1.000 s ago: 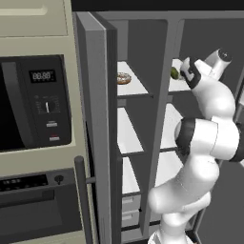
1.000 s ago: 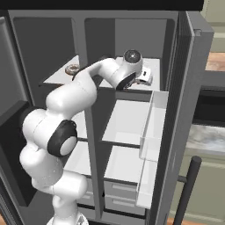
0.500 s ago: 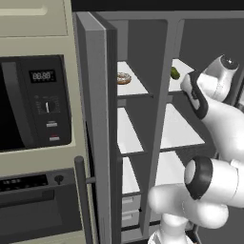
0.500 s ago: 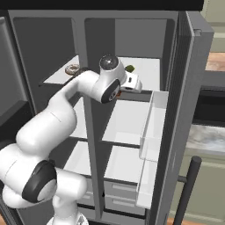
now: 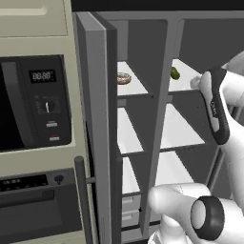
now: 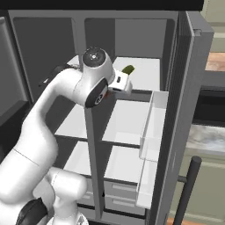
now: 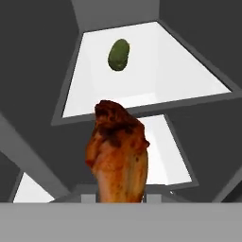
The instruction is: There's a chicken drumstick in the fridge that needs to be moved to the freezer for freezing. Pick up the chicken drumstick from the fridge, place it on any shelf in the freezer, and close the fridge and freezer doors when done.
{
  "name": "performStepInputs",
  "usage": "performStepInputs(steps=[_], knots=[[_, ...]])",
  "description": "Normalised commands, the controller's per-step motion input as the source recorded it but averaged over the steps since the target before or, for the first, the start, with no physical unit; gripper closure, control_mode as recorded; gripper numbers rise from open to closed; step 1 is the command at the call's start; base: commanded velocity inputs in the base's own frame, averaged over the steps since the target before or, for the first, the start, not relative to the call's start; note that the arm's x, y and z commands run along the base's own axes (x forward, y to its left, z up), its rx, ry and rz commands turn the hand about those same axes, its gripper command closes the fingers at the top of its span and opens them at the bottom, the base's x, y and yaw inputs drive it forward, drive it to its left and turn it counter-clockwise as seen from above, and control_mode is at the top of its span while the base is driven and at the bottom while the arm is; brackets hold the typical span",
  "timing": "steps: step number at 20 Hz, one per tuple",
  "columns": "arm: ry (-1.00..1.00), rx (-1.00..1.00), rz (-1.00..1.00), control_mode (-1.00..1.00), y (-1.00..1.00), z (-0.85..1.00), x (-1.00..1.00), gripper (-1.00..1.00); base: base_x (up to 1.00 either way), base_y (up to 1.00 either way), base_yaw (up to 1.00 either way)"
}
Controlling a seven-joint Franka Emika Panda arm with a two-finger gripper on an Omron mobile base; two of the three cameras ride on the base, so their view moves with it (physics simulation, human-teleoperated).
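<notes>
The chicken drumstick, orange-brown and upright, fills the space between my fingertips, and my gripper is shut on it. It hangs in front of the fridge's top shelf, out past the shelf's front edge. In the right base view my gripper sits at top-shelf height, just in front of the open fridge. The freezer is the narrower compartment to the left, and its door stands open. The plain fridge door with its clear bins is swung open on the right.
A dark-green oval fruit lies far back on the fridge's top shelf. A frosted donut rests on the freezer's top shelf. A grey divider separates the two compartments. A microwave and an oven are built in left of the freezer door.
The arm has drawn back from the fridge's top shelf toward the front, carrying the drumstick. The jaws have tightened on it. The green fruit stays where it was.
</notes>
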Motion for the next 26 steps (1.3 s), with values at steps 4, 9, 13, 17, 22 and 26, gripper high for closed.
performStepInputs(steps=[4,9,13,17,22,26], knots=[[-0.14,0.0,0.05,-1.0,0.98,0.04,-1.0,1.0,0.0,0.0,0.0],[-0.06,0.0,0.06,-1.0,0.93,0.23,-0.93,1.0,0.0,0.0,0.0],[-0.01,0.0,0.18,-1.0,0.92,0.49,-0.46,1.0,0.0,0.0,0.0],[-0.08,0.0,0.25,-1.0,0.51,0.15,-0.01,1.0,0.0,0.0,0.0],[-0.1,0.0,0.22,-1.0,0.54,0.0,0.16,1.0,0.0,0.0,0.0],[-0.01,-0.01,0.05,-1.0,0.21,0.03,0.42,1.0,0.0,0.0,0.0]])
